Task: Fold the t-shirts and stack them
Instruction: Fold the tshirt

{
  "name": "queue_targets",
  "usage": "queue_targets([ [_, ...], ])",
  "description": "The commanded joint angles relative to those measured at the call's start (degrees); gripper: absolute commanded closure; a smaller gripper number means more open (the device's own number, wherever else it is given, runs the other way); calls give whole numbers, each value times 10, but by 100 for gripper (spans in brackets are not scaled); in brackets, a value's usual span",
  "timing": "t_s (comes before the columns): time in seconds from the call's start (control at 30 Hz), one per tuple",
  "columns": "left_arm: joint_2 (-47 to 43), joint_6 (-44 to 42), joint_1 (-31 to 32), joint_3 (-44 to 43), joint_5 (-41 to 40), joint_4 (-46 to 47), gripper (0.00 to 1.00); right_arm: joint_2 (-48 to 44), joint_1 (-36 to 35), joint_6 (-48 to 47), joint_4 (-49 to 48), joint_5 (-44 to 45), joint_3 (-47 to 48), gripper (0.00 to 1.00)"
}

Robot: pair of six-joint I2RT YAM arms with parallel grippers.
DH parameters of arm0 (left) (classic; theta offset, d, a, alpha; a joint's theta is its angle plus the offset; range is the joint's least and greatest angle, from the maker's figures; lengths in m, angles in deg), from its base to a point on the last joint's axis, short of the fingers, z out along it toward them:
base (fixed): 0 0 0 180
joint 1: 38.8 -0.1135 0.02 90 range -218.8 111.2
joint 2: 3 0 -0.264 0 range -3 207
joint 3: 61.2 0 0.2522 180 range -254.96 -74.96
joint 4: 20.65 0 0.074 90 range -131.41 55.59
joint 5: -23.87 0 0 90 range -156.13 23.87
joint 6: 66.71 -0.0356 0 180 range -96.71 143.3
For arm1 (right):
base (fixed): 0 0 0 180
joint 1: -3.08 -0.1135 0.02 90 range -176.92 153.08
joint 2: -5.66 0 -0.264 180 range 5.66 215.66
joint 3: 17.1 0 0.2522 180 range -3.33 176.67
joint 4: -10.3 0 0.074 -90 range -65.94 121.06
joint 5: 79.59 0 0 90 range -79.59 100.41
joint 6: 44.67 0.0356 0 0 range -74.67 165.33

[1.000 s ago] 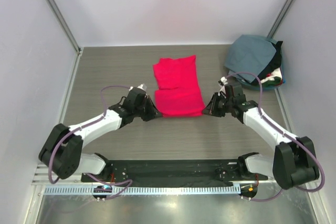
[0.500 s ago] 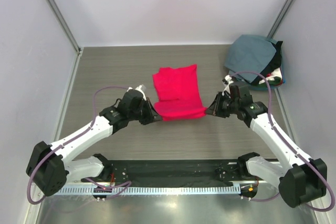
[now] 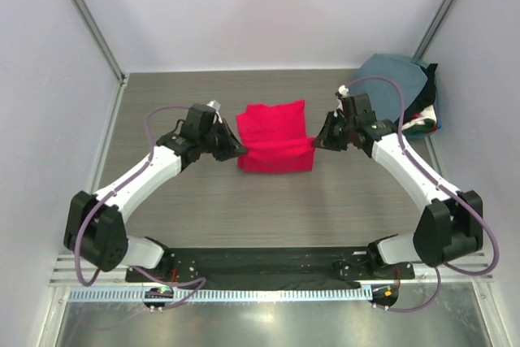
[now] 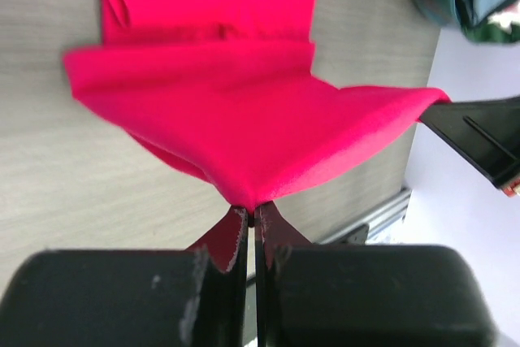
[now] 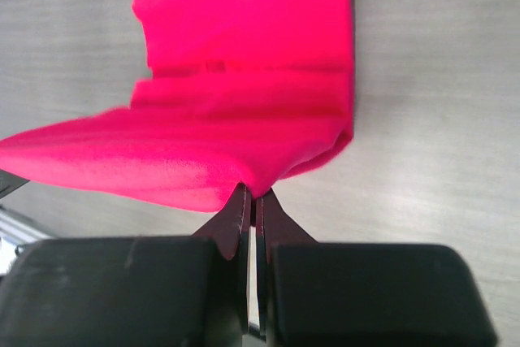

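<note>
Both near corners: raised off the table.
Left gripper: closed on red t-shirt, left corner.
Red t-shirt: mid-table, near half held stretched above far half.
Right gripper: closed on right corner.
Grey-blue t-shirt: far right, covering other shirts; only their edges show.

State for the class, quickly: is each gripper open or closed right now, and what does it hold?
The left gripper: closed, pinching the left end of the red t-shirt.
The right gripper: closed, pinching the same shirt's right end.
</note>
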Motion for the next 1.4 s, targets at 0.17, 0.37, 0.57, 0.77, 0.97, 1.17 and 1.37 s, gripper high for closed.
queue_targets([
  [0.17, 105, -43, -63, -104, 36, 9, 100, 112, 6, -18, -18, 39, 151, 99],
  [0.37, 208, -45, -85, -188, 35, 15, 100, 219, 18, -30, -18, 29, 237, 99],
  [0.57, 312, -25, -102, -275, 47, 23, 100, 308, 37, -25, -17, 23, 316, 99],
  [0.77, 387, -12, -126, -354, 72, 27, 100, 397, 49, -39, -20, -5, 399, 99],
  [0.97, 458, -17, -147, -431, 81, 29, 91, 478, 56, -52, -32, -17, 481, 91],
  [1.17, 497, -63, -150, -485, 42, 17, 16, 485, 57, -47, -56, 29, 490, 36],
  [1.37, 426, -108, -141, -411, 9, 25, 15, 381, 57, -61, -125, 41, 345, 38],
])
